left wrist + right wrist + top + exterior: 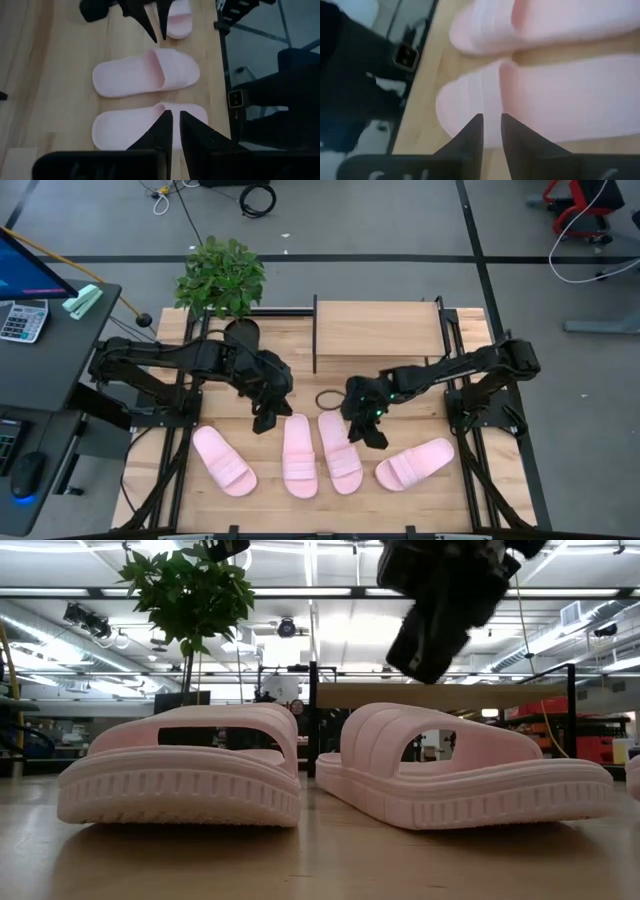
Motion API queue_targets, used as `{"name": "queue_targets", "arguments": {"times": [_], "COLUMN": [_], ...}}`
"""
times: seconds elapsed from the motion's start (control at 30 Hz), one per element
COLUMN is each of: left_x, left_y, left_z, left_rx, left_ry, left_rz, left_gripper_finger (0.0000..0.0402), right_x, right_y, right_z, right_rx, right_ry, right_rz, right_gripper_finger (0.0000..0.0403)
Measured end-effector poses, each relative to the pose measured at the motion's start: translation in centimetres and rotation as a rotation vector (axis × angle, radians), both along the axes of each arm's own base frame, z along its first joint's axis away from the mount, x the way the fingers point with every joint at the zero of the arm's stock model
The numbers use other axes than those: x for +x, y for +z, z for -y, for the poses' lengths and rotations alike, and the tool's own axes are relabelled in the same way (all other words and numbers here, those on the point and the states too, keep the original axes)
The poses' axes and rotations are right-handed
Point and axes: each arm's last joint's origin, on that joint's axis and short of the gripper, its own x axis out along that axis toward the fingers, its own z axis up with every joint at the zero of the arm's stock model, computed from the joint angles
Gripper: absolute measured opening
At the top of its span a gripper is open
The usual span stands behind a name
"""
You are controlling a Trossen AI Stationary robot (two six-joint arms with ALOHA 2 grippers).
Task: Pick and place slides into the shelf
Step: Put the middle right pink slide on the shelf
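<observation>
- Four pale pink slides in a row on the front half of the wooden table (470, 490): far-left slide (224, 461), second slide (299, 456), third slide (340, 452), far-right slide (414, 464) lying slanted and slightly apart from the third.
- Shelf (377, 328) at the back of the table, light wood top on a thin black frame, well apart from all four slides; no slide on its top panel.
- Left gripper (268, 418) above the table between the far-left and second slides, near the back end of the second slide; fingers (163, 131) nearly together with only a narrow gap, gripping nothing.
- Same gripper in the left wrist view (173, 135): tips hanging over the end of one slide, another slide (146, 73) lying beyond it.
- Right gripper (368, 432) just beside the back end of the third slide, between the third and far-right slides; fingers (474, 131) close together with a thin slit, holding nothing.
- Same gripper in the right wrist view (491, 131): tips over the rounded end of a slide (560, 100), clear of its surface as far as can be told.
- Two slides side by side in the low view, one on the left (182, 765) and one on the right (462, 766); dark gripper (437, 620) hanging above the right-hand one, not touching it.
- Potted plant (221, 276) at the back left corner of the table, beside the shelf.
- Dark ring (328, 399) flat on the table between the two grippers, in front of the shelf.
</observation>
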Motion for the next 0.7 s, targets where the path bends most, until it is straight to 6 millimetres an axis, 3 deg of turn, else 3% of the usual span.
{"name": "queue_targets", "arguments": {"times": [0.2,0.43,0.7], "left_x": [0.4,0.5,0.4], "left_y": [-0.4,-0.5,-0.6], "left_z": [0.1,0.1,0.1], "left_rx": [0.002,0.004,0.005], "left_ry": [-0.003,-0.003,-0.004], "left_rz": [-0.019,-0.023,-0.027], "left_gripper_finger": [0.0036,0.0035,0.0023], "right_x": [0.7,1.5,2.0], "right_y": [-2.1,-2.9,-4.6], "right_z": [-1.5,-2.3,-2.4], "right_rx": [-0.001,-0.052,-0.022], "right_ry": [0.036,-0.004,-0.01], "right_rz": [-0.051,-0.009,-0.064], "right_gripper_finger": [0.0132,0.0192,0.0222]}}
